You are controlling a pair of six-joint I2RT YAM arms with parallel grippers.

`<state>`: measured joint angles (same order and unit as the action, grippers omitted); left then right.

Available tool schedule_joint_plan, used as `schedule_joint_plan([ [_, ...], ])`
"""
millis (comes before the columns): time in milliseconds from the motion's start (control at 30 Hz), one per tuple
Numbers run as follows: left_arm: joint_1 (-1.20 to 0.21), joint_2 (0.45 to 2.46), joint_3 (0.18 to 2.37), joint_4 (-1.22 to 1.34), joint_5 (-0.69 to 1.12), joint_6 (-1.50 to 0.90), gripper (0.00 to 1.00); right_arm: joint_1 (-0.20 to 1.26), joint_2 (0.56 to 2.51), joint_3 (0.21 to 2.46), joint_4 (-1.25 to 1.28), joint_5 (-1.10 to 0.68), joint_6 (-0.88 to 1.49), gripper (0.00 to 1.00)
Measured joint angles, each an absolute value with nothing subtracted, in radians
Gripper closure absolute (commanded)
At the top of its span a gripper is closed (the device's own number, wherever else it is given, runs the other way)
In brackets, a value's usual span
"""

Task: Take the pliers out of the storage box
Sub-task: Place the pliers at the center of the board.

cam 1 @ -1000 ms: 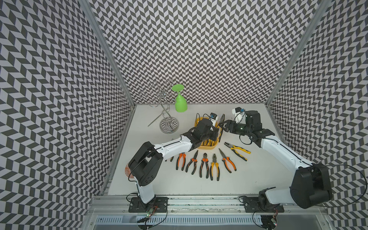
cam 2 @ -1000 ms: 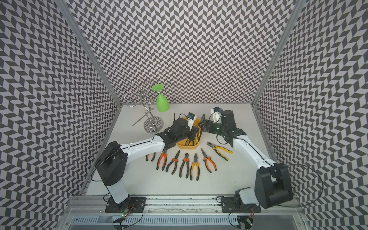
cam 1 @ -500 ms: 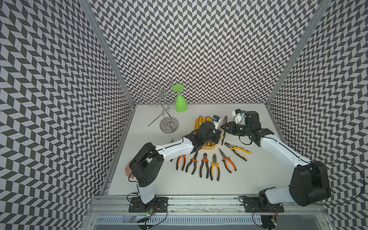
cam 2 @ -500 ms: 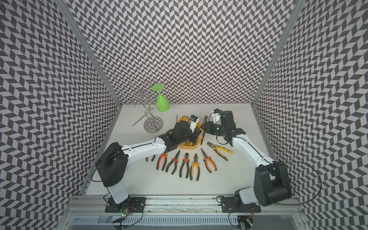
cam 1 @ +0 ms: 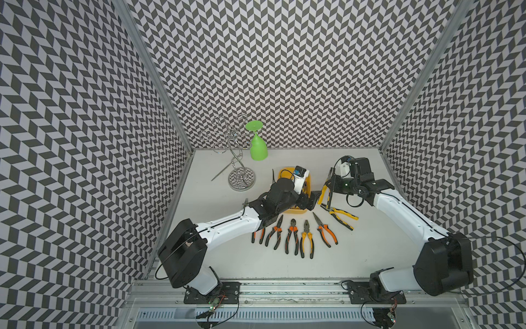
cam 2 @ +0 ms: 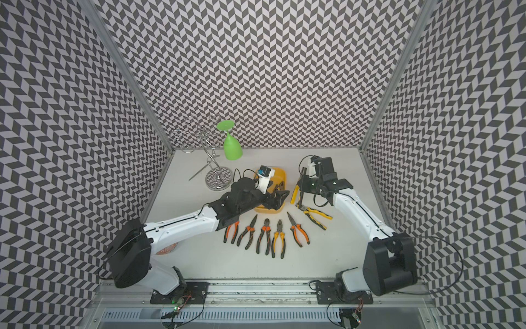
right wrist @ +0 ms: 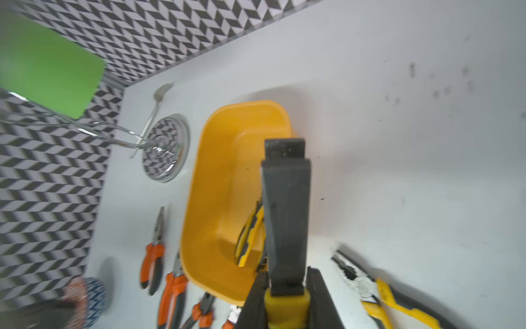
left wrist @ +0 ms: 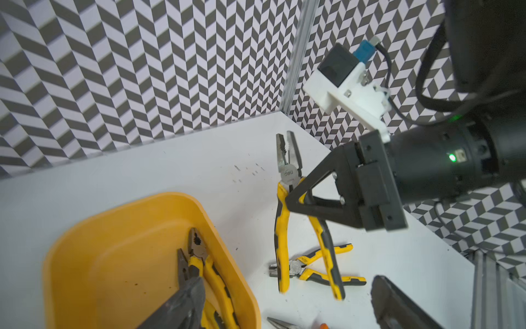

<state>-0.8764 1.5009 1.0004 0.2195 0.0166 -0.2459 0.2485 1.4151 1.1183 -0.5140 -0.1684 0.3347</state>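
Just beside the storage box (left wrist: 128, 208), right gripper (left wrist: 293, 199) is clamping the handles of yellow-handled pliers (left wrist: 288, 173), nose upward. Left gripper (cam 1: 312, 198) is hanging spread wide over the box's rim, gripping nothing. Other pliers (left wrist: 199, 256) are lying inside; a row (cam 1: 291, 236) is lying on the table (cam 1: 370, 250).
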Motion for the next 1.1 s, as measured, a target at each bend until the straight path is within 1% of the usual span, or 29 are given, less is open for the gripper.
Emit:
schedule_joint_plan([
  [133,-0.875,1.442,0.927,0.215,0.056,-0.198,0.02,0.248,1.424,1.156,-0.6,0.064,0.268,1.0],
  [267,-0.874,1.377,0.857,0.2,0.129,-0.112,0.02,0.249,1.473,1.172,-0.647,0.266,0.218,1.0],
  [433,-0.874,1.259,0.757,0.202,0.267,0.066,0.02,0.264,1.599,1.177,-0.678,0.502,0.171,1.0],
  [533,-0.874,1.219,0.73,0.2,0.316,0.143,0.02,0.286,1.697,1.214,-0.685,0.63,0.162,1.0],
  [733,-0.874,1.185,0.71,0.2,0.357,0.218,0.02,0.327,1.87,1.293,-0.694,0.818,0.163,1.0],
  [900,-0.874,1.163,0.7,0.201,0.371,0.235,0.02,0.345,1.967,1.301,-0.711,0.907,0.162,0.99],
  [1100,-0.874,1.128,0.693,0.201,0.376,0.239,0.02,0.358,2.087,1.302,-0.745,0.955,0.152,0.9],
])
